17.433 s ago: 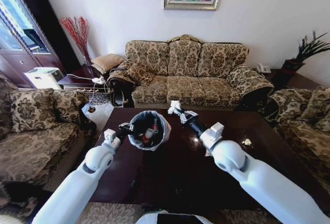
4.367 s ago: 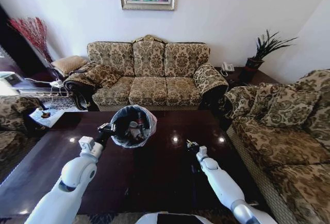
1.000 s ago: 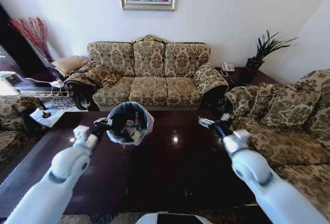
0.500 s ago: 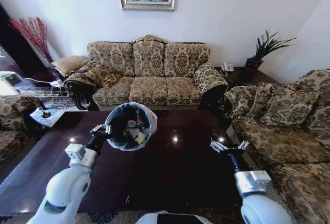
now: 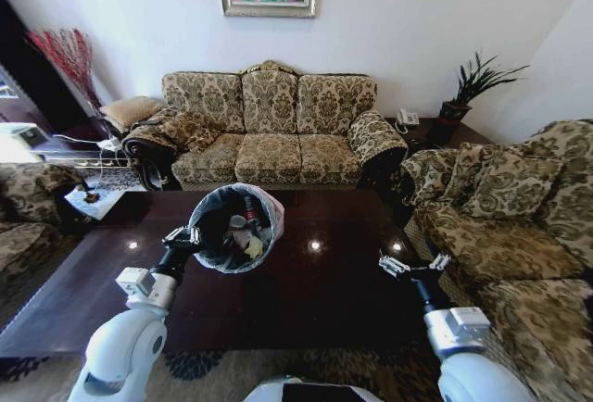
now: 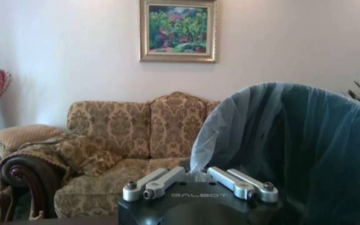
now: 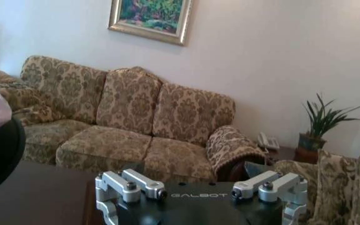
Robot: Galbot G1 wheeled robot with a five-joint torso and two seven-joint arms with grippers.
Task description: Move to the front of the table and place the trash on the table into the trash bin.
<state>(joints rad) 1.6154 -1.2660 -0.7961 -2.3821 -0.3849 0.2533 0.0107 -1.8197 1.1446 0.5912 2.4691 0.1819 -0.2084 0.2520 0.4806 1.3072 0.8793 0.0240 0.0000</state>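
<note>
Head view, left to right: the left gripper (image 5: 182, 236) is clamped on the rim of the trash bin (image 5: 233, 228), holding it tilted above the table (image 5: 306, 291), with the trash (image 5: 243, 235) (a bottle and white wads) already inside. Farther right, the right gripper (image 5: 413, 266) hangs spread and empty by the table's right end. With the tabletop looking bare, the clearing step seems done; the next move would call for backing away from the table with the bin still held.

The trash bin (image 5: 235, 228) hangs over the table (image 5: 306, 295), sofa (image 5: 273, 129) behind.
</note>
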